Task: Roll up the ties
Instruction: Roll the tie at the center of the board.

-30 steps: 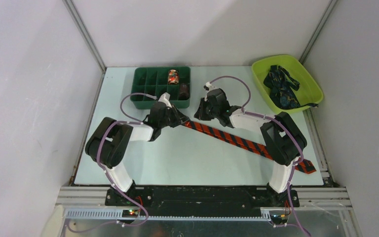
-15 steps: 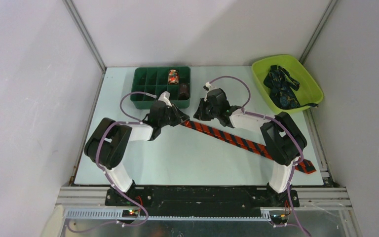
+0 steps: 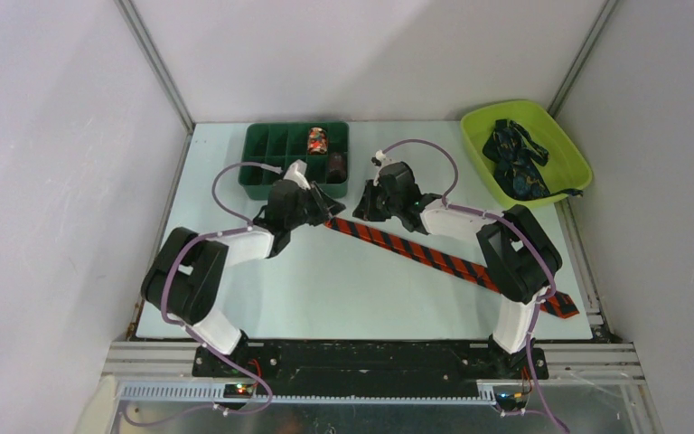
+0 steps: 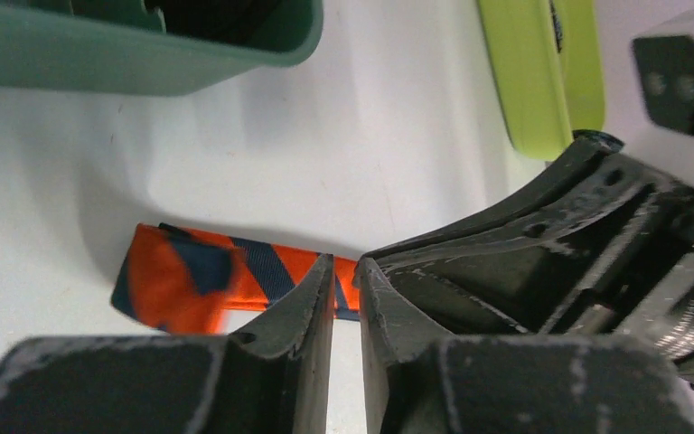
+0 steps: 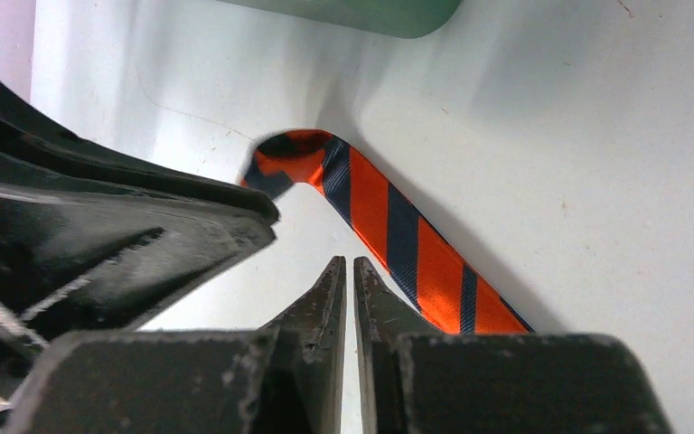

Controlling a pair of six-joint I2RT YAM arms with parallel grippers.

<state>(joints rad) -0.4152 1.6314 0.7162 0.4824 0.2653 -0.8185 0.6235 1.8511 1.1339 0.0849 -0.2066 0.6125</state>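
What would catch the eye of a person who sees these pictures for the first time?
First, the red-orange striped tie, lying slantwise across the table from the green tray to the near right edge, with the left gripper and right gripper at its far end. Next, the lime bin at the far right corner, holding dark ties.

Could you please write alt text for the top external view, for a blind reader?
A red-orange striped tie lies diagonally across the table, with the left gripper and right gripper close together at its far end. Behind are a green compartment tray and a lime bin of dark ties.
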